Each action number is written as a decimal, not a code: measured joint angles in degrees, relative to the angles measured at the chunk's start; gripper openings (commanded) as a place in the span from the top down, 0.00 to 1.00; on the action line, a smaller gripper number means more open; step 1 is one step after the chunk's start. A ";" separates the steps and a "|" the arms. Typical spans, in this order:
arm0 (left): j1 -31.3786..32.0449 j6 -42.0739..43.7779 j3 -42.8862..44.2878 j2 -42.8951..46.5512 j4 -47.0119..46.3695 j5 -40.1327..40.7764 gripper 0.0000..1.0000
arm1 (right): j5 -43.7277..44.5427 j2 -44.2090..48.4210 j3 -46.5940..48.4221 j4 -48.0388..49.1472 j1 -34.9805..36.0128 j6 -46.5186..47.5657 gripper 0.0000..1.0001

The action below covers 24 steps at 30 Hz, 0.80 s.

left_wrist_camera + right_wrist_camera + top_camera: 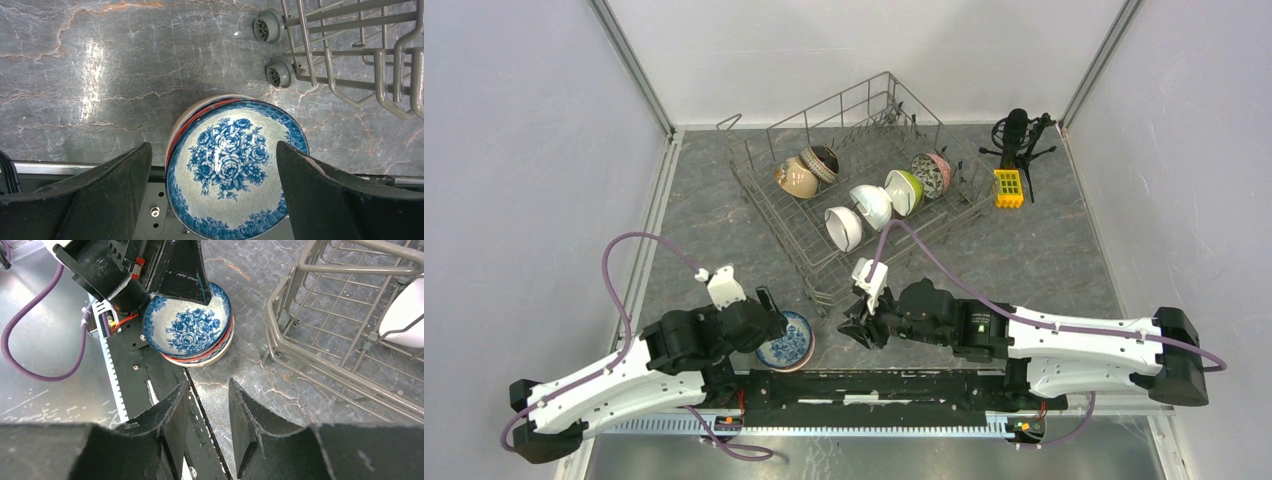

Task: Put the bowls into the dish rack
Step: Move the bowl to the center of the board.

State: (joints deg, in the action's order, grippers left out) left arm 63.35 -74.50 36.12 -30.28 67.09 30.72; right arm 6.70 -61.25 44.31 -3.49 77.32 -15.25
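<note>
Left gripper (pixel 212 150) hangs over the stack at the near edge of the table, jaws spread as wide as they go, holding nothing. The blue floral bowl (pixel 227 170) sits on top, framed between my two fingers, with a red-rimmed bowl (pixel 172 137) just under it. I reckon this is the pick. I want to come straight down, one finger inside the rim and one outside, and pinch only the top bowl so the ones below do not lift with it. The stack overhangs the base rail a little, so a sideways nudge could tip it.

Right gripper (pixel 207 385) waits just off the dish rack (pixel 294 271), jaws partly parted and empty. The rack already carries a tan bowl (pixel 796 180), white ones (pixel 844 228), a lime green one (pixel 904 190) and a speckled one (pixel 931 172), all on edge. Its near rows look free.
</note>
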 measured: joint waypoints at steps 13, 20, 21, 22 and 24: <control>0.00 -1.75 -5.44 -3.96 -4.42 -1.38 0.07 | 3.41 -0.61 0.00 -0.09 1.75 -0.15 0.59; -0.02 -1.62 -9.29 -4.87 -7.67 -5.27 0.25 | 4.42 -0.61 -0.02 -0.09 1.97 -0.52 0.59; -0.02 -1.62 -9.84 -5.16 -8.55 -5.90 0.28 | 4.52 -0.57 -0.09 -0.07 2.03 -0.57 0.59; -0.02 -1.22 -9.99 -5.20 -9.44 -6.29 0.31 | 4.59 -0.48 -0.17 -0.11 2.10 -0.61 0.59; -0.04 -0.79 -10.45 -5.60 -10.73 -7.10 0.35 | 4.92 -0.24 -0.37 -0.24 2.19 -0.68 0.59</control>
State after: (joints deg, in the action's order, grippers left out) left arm 63.31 -75.29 25.67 -35.88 56.36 23.62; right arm 11.62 -61.49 43.94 -3.73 79.50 -15.92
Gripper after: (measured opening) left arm 0.710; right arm 0.407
